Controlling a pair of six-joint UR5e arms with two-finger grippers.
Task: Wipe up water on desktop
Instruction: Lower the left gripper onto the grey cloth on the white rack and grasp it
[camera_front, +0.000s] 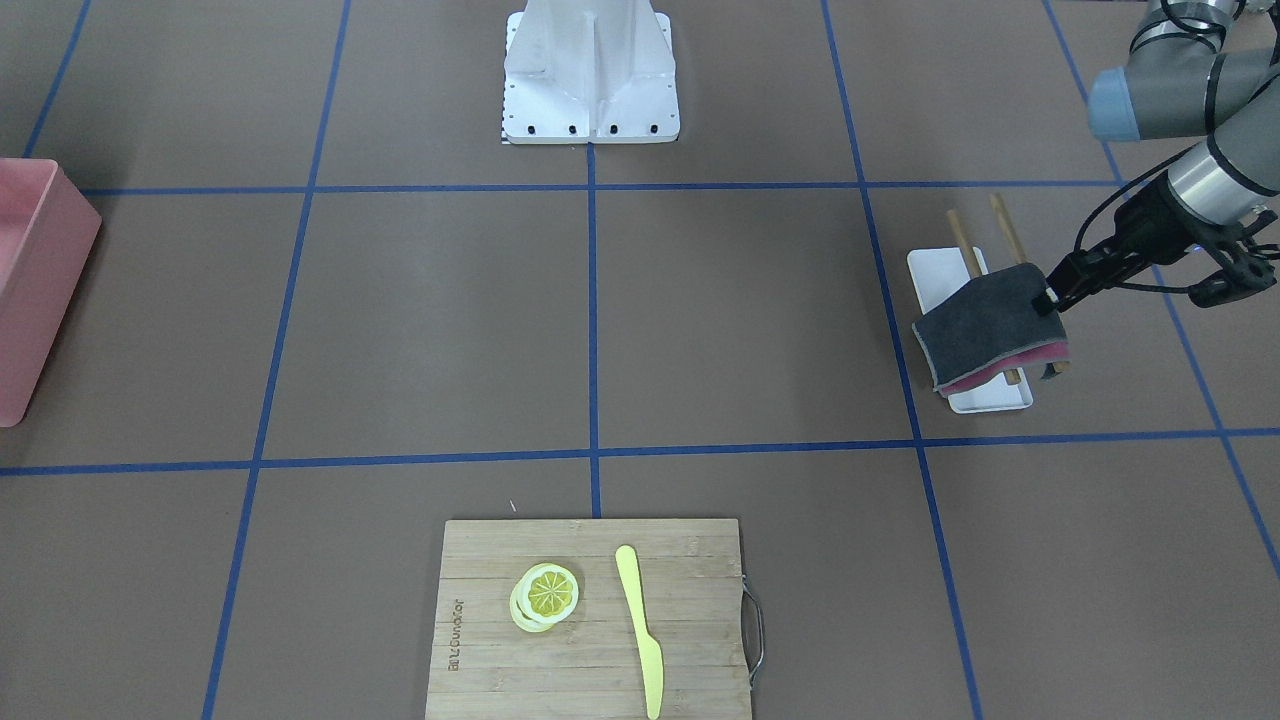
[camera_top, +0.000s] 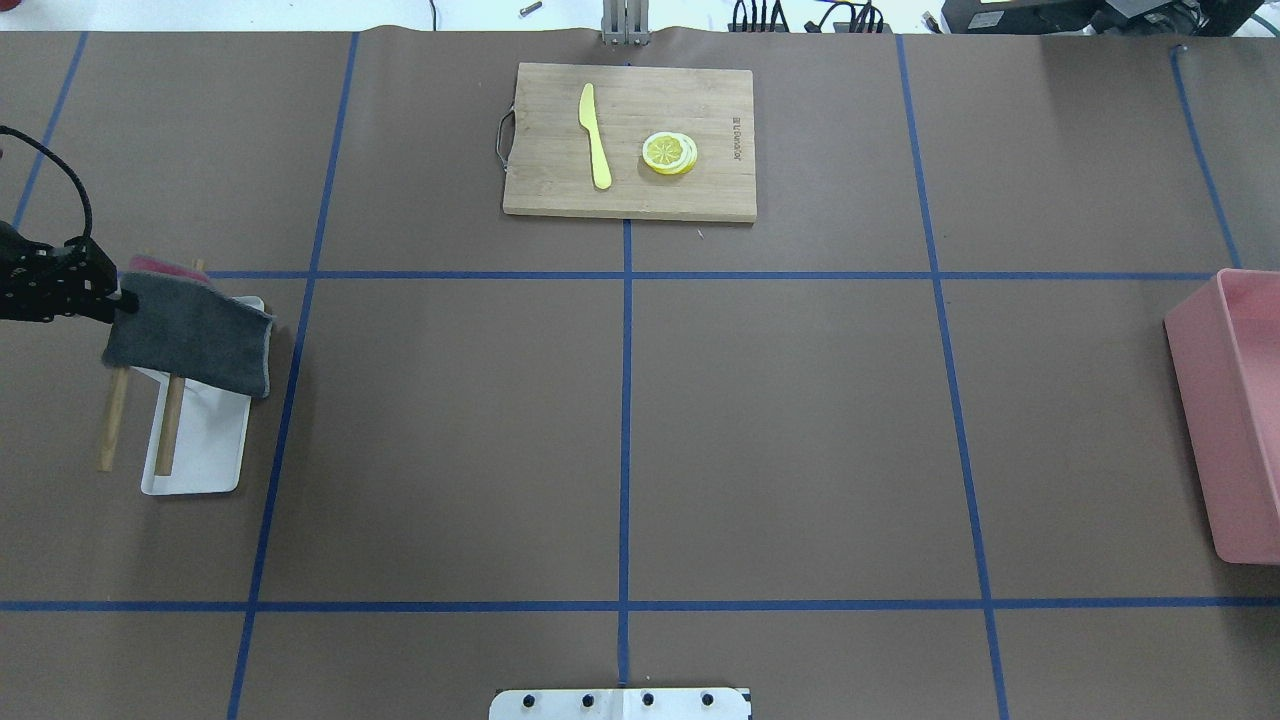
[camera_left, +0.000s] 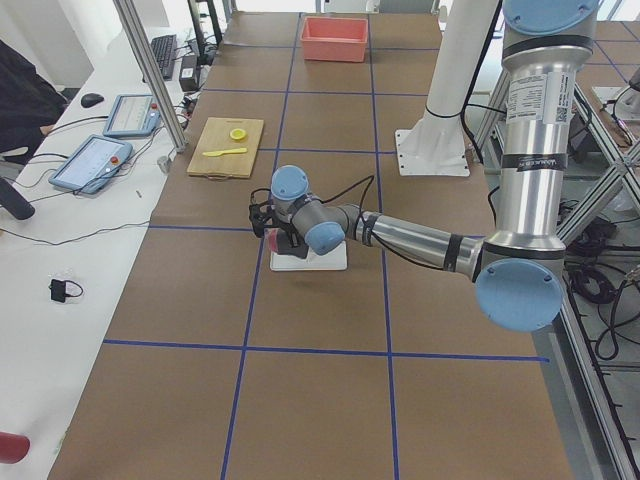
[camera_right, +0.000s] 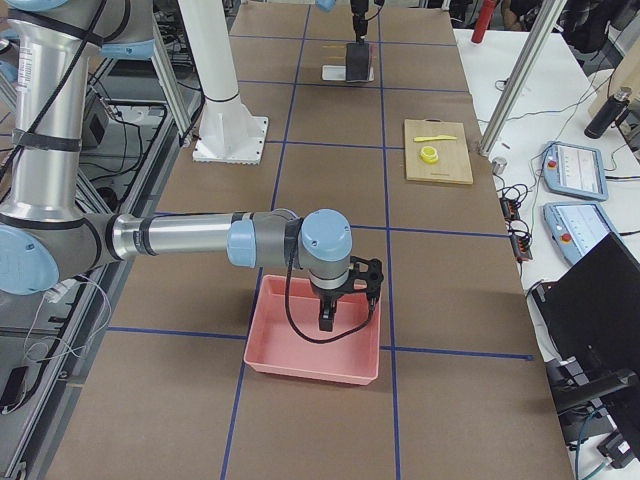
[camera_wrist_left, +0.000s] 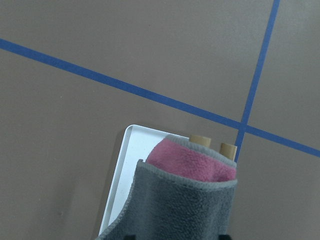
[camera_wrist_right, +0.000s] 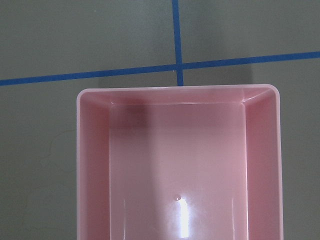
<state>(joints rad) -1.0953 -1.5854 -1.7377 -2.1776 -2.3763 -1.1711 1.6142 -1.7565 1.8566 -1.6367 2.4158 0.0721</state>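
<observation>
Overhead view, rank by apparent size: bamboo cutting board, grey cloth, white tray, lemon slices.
1. Rectangular bamboo cutting board.
2. Folded grey fleece cloth and flat white plastic tray: about alike, the tray partly hidden under the cloth, so unranked.
3. Stack of yellow lemon slices.

The light is bright and even and comes from above. The desktop (camera_top: 800, 450) looks matte, without glare. Shadows are soft: a faint one lies beside the white tray (camera_wrist_left: 122, 165) in the left wrist view, where the grey cloth (camera_wrist_left: 185, 210) near the lens is slightly soft. In the right wrist view the pink bin (camera_wrist_right: 262, 165) shows a small white glare spot and a dark shadow band, and the desktop looks greenish there.
</observation>
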